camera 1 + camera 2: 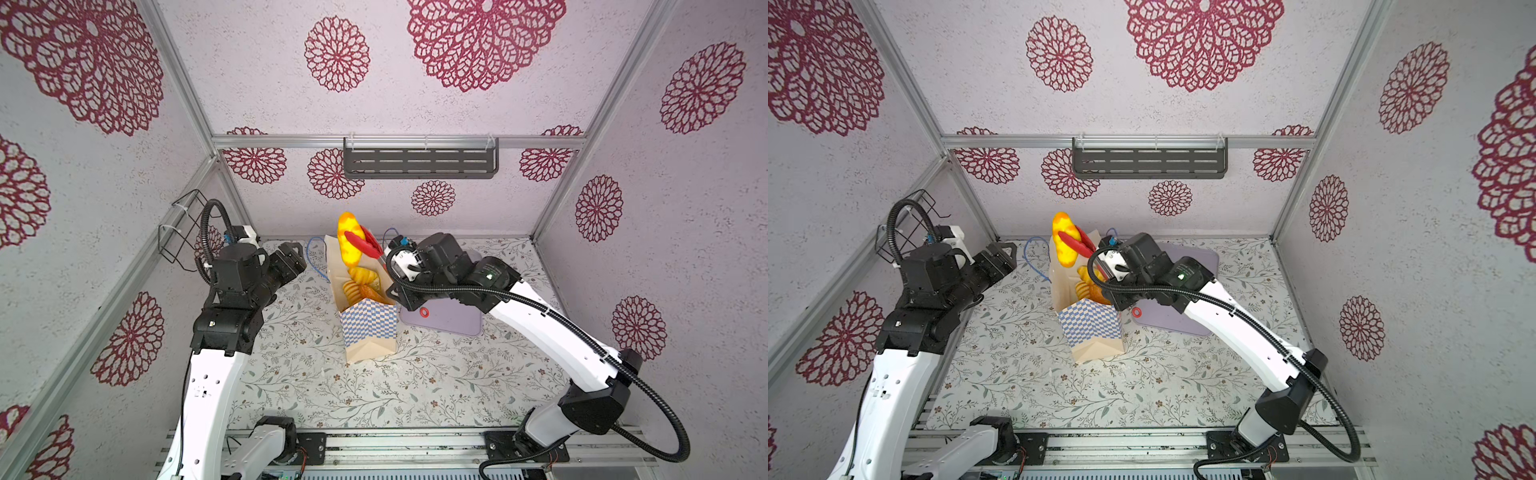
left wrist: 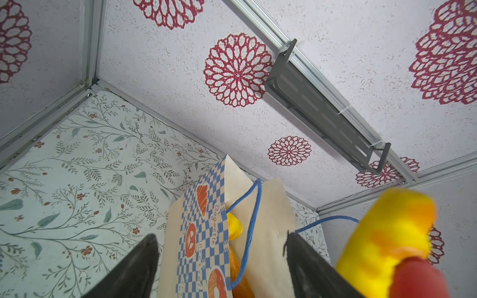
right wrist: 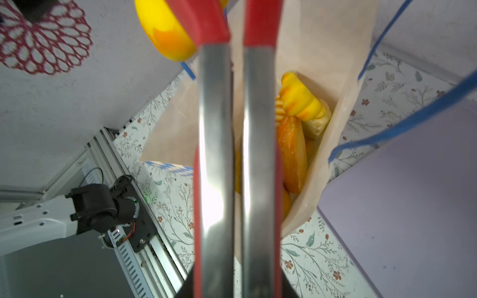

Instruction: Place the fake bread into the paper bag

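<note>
Orange "Baguette" lettering point(image 2: 215, 224) on paper bag point(image 2: 273, 211)

The left pincer point(image 1: 299, 259) is seen just left of the bag point(image 1: 368, 328), apart from it and pointed toward it. Its jaws are spread wide, with nothing gripped between the dark fingers point(image 2: 139, 265). The left arm point(image 1: 212, 382) is raised and sharply bent at the elbow. The right pincer point(image 1: 392, 266) is clamped on tongs point(image 1: 363, 245) just right of the bag's mouth. The right arm point(image 1: 552, 328) is stretched in a long slant toward the bag, with the wrist angled up over its top.
</note>
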Controlling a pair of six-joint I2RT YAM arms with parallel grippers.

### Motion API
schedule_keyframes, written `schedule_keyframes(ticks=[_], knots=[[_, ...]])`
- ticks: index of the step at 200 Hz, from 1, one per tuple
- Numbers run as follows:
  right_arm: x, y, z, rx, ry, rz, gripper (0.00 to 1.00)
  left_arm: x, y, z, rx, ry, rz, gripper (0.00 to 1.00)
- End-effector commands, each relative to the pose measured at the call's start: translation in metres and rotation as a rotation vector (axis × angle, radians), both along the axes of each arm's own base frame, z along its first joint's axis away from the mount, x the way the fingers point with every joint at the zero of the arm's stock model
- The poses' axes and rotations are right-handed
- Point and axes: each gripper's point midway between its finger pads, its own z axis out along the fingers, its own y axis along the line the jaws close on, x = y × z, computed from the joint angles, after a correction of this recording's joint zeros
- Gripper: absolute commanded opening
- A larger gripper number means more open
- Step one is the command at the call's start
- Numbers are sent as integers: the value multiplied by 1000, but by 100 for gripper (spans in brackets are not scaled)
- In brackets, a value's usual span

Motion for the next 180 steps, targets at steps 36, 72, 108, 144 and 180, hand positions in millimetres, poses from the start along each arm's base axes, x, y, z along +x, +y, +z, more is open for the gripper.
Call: schedule_keyframes(ticks=[36,72,108,144,180], knots=[[-2,-13,-2,-35,-51,-16,30,2,1,-15,-16,49,4,78],[-1,-12,10,-7,-75,-13,46,3,-2,-13,-23,45,-9,78],[2,-10,24,23,-105,-16,52,2,-4,-15,-25,52,-23,78],[11,-14,47,56,-175,-56,51,-1,-4,-13,-7,45,-30,81],[44,-48,86,124,-280,-236,49,-2,-2,-7,20,29,-28,89]])
